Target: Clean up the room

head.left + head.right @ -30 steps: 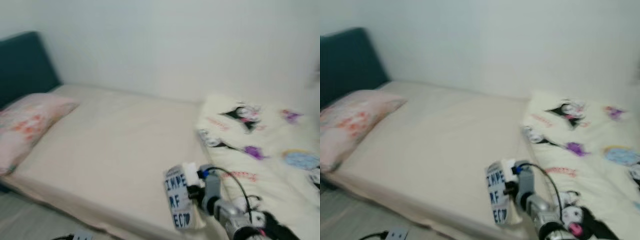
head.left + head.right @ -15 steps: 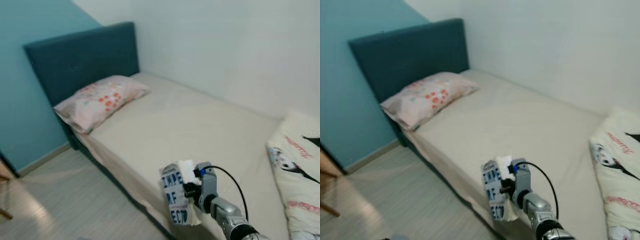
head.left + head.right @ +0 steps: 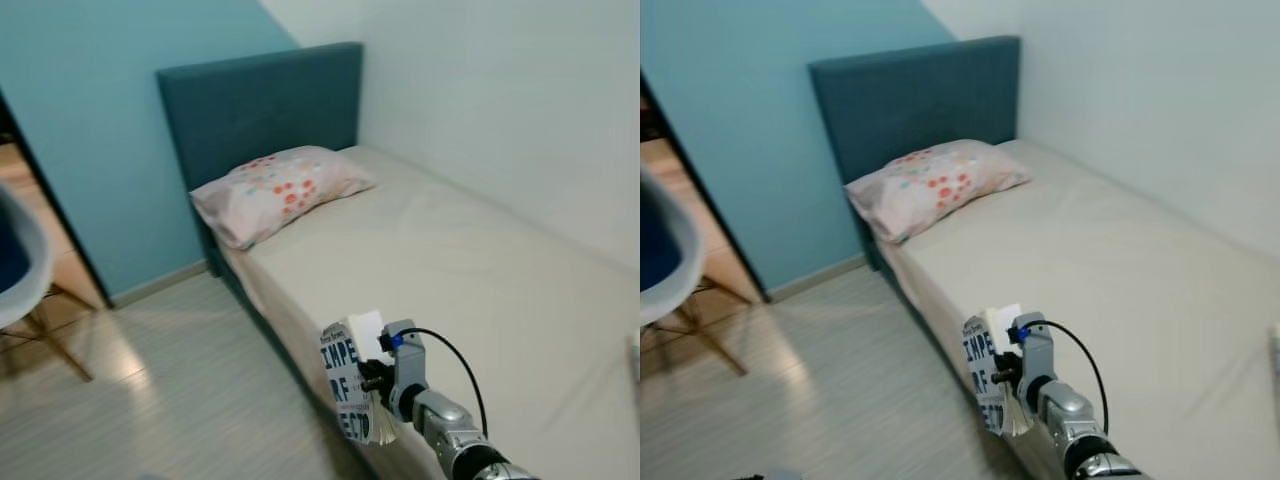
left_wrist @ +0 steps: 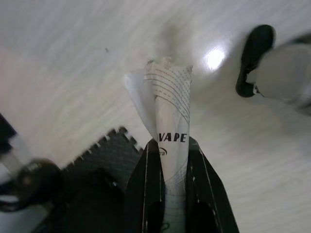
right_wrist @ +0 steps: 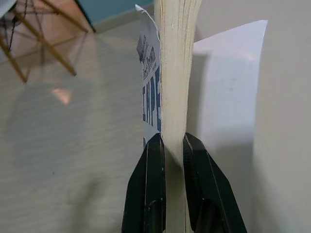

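Paper book (image 3: 352, 395), upholstered headboard (image 3: 262, 115), glossy wood-look floor (image 3: 150, 400)

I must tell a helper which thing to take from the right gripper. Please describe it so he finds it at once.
Start at the bed, then look at its near edge, where the right gripper is. It is shut on a book, upright, with big blue letters on a white cover.

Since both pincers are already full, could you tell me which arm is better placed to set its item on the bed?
Probably the right. Its pincer holds the book raised beside the bed edge, while the left pincer, shut on a white wrapper, points down at the floor.
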